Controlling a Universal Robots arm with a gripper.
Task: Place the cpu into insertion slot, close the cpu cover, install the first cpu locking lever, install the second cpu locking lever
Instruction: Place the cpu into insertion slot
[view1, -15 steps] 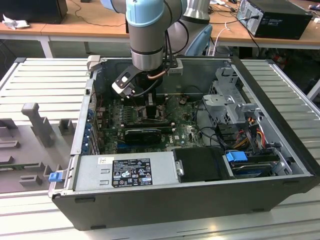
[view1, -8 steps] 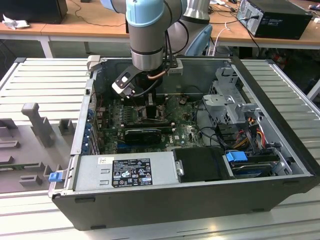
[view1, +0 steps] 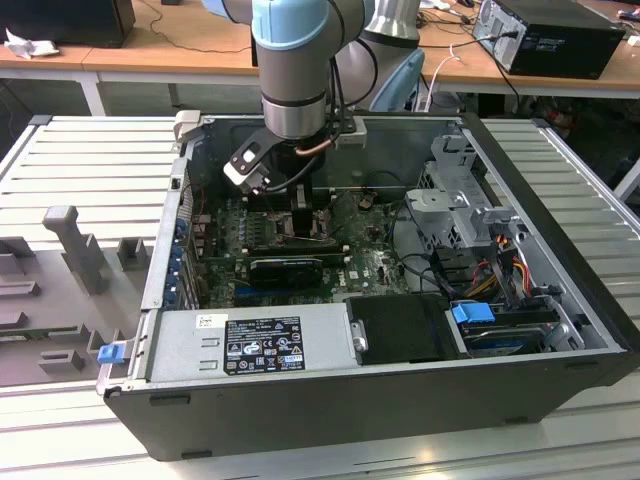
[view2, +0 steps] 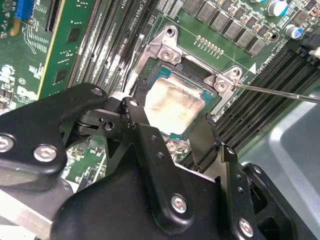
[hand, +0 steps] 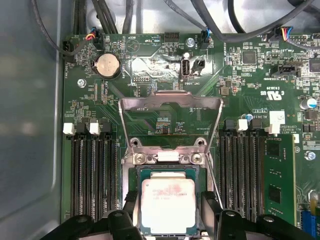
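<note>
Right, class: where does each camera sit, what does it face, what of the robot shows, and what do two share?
Exterior view: off the arm, looking down into the open case; arm shows.
First wrist view: on the arm, facing the motherboard squarely; the pincer shows.
Second wrist view: on the arm, slanted; pincer in foreground.
Wrist views share: cpu in insertion slot.

Robotics lab or electronics workshop, indoors. Open desktop PC case (view1: 330, 400) lies on a ribbed metal bench (view1: 90, 160) w/ a robot arm (view1: 295, 70) reaching into it; green circuit board (hand: 150, 65) exposed inside. Grey plastic jigs (view1: 75, 245) sit at the exterior view's left. In bkgd, wooden desks (view1: 150, 55) w/ loose cables (view1: 450, 50) and another PC box (view1: 550, 35).
</note>
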